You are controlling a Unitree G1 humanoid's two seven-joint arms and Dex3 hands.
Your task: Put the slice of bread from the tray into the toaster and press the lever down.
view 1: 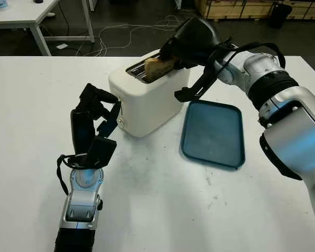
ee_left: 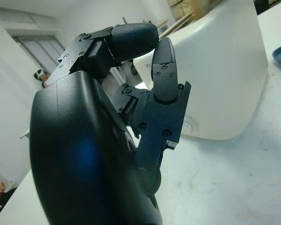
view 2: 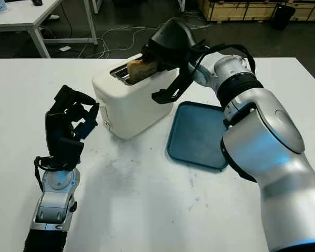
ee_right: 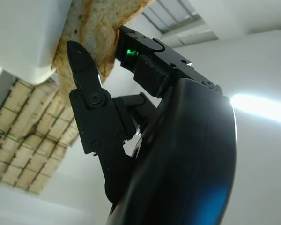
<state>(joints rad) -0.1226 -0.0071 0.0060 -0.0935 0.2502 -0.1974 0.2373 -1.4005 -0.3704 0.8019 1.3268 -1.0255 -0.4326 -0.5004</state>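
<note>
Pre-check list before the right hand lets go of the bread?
1. Slice of bread over the toaster slot, partly in: ok.
2. Right hand gripping the bread: ok.
3. Bread fully seated in the slot: not ok, it sticks out above the top.
4. Tray empty, beside the toaster: ok.
5. Left hand near the toaster's front end, holding nothing, fingers curled: ok.
6. Lever position: cannot tell.
</note>
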